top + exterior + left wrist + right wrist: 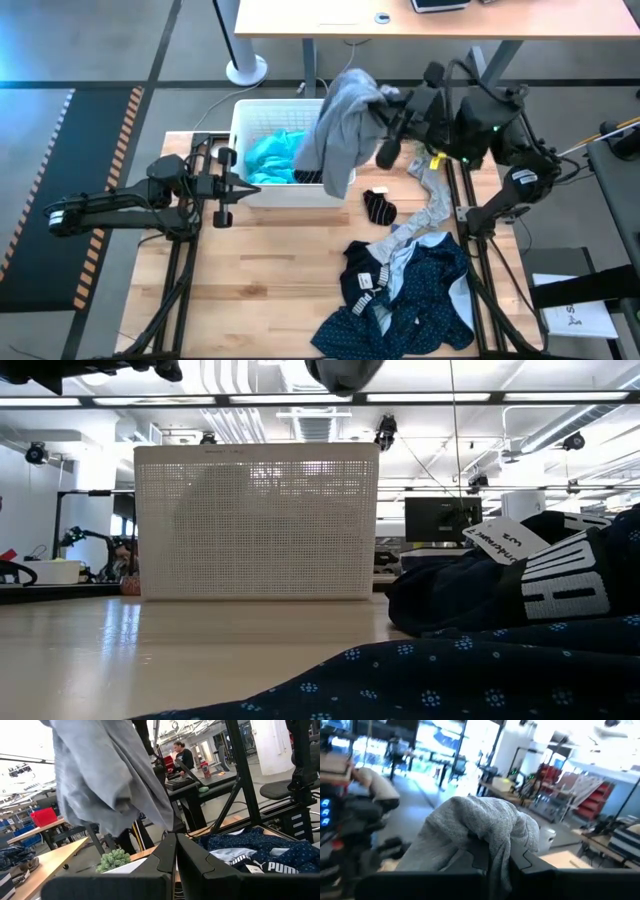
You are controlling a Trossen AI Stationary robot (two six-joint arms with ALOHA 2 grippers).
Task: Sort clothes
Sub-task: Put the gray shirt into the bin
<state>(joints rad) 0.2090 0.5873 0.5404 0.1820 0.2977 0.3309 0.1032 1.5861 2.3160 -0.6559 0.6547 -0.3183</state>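
**Grey garment held above the basket; remaining clothes lie on the table**

The right gripper's fingers [492, 855] are seen pressed together, with one grey garment [338, 125] pinched between them and draped over their tips. From the fingers the cloth hangs down over the right-hand end of one white basket [245, 122], which stands just below and beside them. Inside that basket, one teal garment [270, 158] is visible, and a dark striped piece [308, 176] lies against its front wall.

The left gripper [224, 187] is held with its fingers fully shut and nothing between them; it is positioned just outside the basket's left front corner. Past these fingers, in the left wrist view, one small green plant [113, 859] is seen, with the hanging grey garment above it.

Farther from the right gripper, on the table [270, 270], one small black striped item [379, 207] lies alone. Beyond it, one light grey garment [430, 205] trails toward a heap near the front edge, where one navy dotted garment [420, 305] and one black garment with white lettering [360, 280] are piled together, touching.

Two people are seen in the room behind.
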